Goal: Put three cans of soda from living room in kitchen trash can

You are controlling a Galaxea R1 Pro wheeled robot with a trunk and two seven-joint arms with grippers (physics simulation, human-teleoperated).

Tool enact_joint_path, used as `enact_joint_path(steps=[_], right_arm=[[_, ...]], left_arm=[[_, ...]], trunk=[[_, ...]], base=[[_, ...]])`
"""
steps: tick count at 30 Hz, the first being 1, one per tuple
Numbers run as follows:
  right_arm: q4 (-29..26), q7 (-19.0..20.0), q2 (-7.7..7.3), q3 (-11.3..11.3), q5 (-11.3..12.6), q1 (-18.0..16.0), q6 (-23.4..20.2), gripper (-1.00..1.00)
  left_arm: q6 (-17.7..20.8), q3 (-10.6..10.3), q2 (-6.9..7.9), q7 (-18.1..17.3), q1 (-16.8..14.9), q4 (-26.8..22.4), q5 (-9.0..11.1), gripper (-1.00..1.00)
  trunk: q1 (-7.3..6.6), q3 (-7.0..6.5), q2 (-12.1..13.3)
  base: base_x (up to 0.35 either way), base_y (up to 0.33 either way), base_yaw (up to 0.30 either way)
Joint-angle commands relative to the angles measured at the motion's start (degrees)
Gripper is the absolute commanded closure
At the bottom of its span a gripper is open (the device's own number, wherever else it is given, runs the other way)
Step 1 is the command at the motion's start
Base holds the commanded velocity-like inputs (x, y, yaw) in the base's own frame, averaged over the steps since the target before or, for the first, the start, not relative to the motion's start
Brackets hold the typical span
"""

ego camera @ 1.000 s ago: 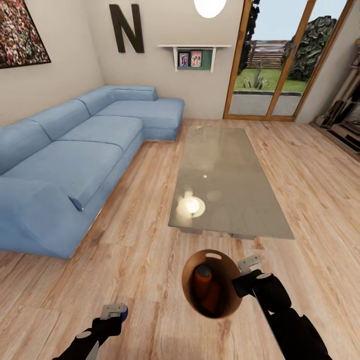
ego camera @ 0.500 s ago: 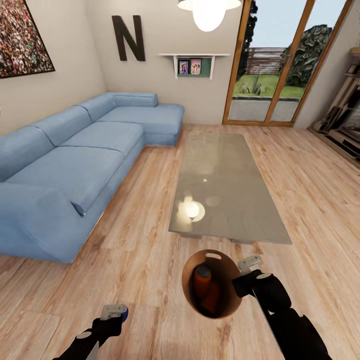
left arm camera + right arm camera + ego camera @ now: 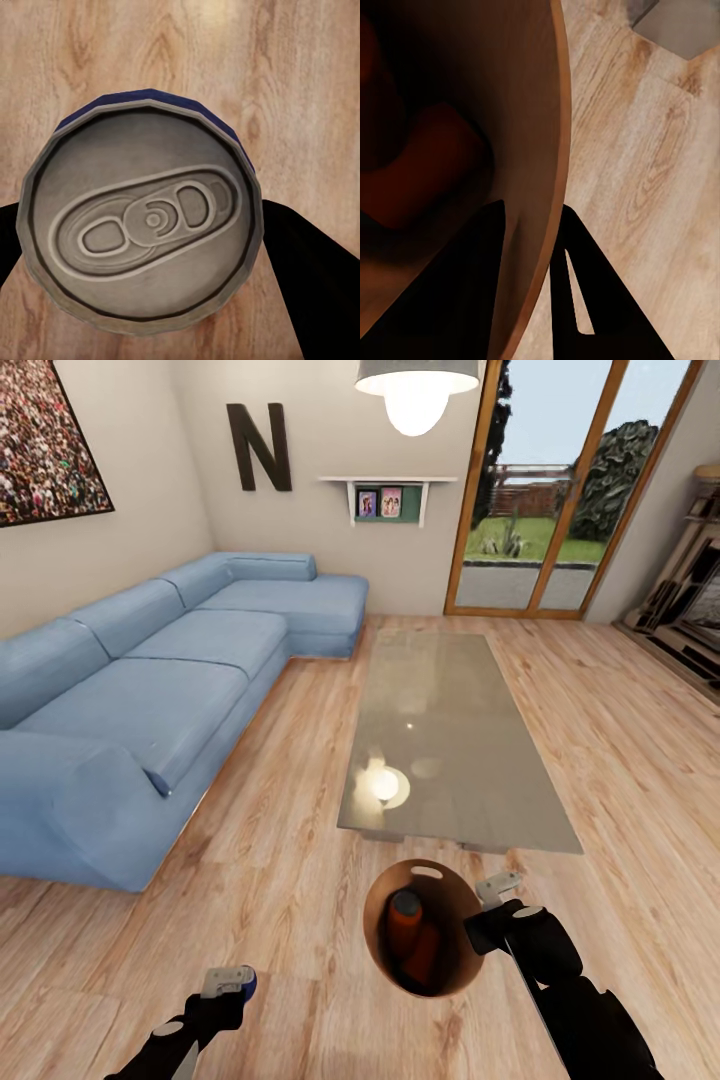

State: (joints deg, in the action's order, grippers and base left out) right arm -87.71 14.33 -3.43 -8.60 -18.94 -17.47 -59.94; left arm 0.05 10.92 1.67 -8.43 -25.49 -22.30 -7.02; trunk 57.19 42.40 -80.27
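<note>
Room: living room with a light wood plank floor (image 3: pixel 270 860), a long blue corner sofa (image 3: pixel 150 690), a low glass table (image 3: pixel 440 740) and wood-framed glass doors (image 3: pixel 545 490).

Bin: the small round bucket-like trash can with a glossy copper-brown inside (image 3: pixel 455 945) hangs low in front of the robot, its mouth tipped toward the head camera and its oval handle cutout at the far rim.

Right gripper (image 3: pixel 487 908): clamped on the bin's wall; in the right wrist view one dark finger (image 3: pixel 457 300) lies inside the wall and the other outside.

Orange cans: two bright orange soda cans (image 3: pixel 408 935) lie inside the bin, one more upright with its grey end showing, the other leaning beneath it.

Blue can: the dark blue soda can with a silvery grey pull-tab end (image 3: pixel 142 225) is gripped by the left gripper (image 3: pixel 228 988), a finger on each side, low at the robot's left and well apart from the bin.

Step in hand: likely two cans loaded, the third carried separately, the bin not yet in the kitchen.

Next move: probably bring the blue can over the bin's mouth and let go, or drive to the kitchen holding both; the tipped bin needs steadying so the cans do not roll out.
</note>
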Motion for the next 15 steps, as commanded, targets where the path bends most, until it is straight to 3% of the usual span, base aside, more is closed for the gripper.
enact_joint_path(steps=[1, 5, 15], right_arm=[[0.0, 0.1, 0.00, 0.0, 0.7, 0.0, -0.1, 1.00], [0.0, 0.1, 0.00, 0.0, 0.7, 0.0, -0.1, 1.00], [0.0, 0.1, 0.00, 0.0, 0.7, 0.0, -0.1, 1.00]], left_arm=[[0.0, 0.0, 0.00, 0.0, 0.0, 0.0, 0.0, 1.00], [0.0, 0.0, 0.00, 0.0, 0.0, 0.0, 0.0, 1.00], [0.0, 0.0, 0.00, 0.0, 0.0, 0.1, 0.0, 1.00]], trunk=[[0.00, -0.01, 0.0], [0.00, -0.02, 0.0], [0.00, -0.02, 0.0]], base=[[0.000, 0.000, 0.000], [-0.045, 0.000, 0.000], [-0.248, 0.000, 0.000]])
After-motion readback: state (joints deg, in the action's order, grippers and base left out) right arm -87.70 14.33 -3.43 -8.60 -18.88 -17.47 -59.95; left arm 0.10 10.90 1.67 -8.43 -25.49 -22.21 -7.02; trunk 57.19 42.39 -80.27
